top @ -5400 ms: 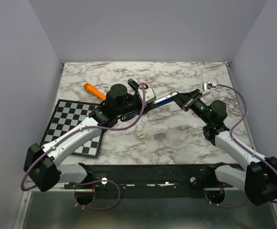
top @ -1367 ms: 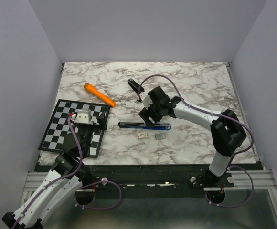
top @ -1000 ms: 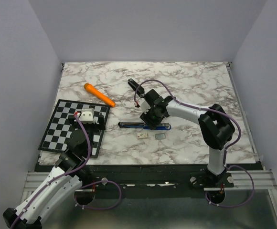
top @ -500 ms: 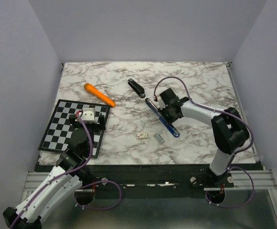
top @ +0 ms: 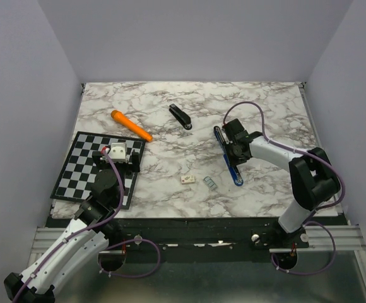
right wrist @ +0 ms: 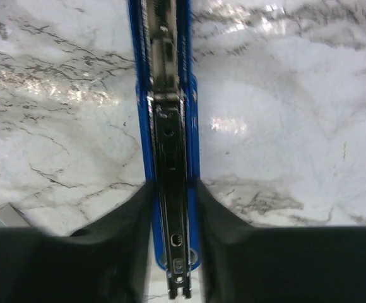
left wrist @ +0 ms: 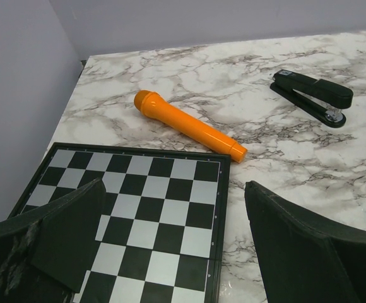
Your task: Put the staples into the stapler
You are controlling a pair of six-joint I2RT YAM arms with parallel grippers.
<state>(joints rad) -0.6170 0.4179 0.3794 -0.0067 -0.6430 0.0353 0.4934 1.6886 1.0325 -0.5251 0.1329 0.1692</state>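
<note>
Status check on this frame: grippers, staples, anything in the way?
Left gripper open over the checkerboard. Right gripper shut on the blue stapler, opened flat. Staples loose beside it, not loaded. Nothing between them.

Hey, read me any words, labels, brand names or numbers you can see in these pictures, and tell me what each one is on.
No text can be read anywhere.
On the small white box: any print is too small to read.
On the blue stapler: no readable marking, even close up.
On the black stapler: no label shows.
On the chessboard and the orange tube: no letters or numbers.
</note>
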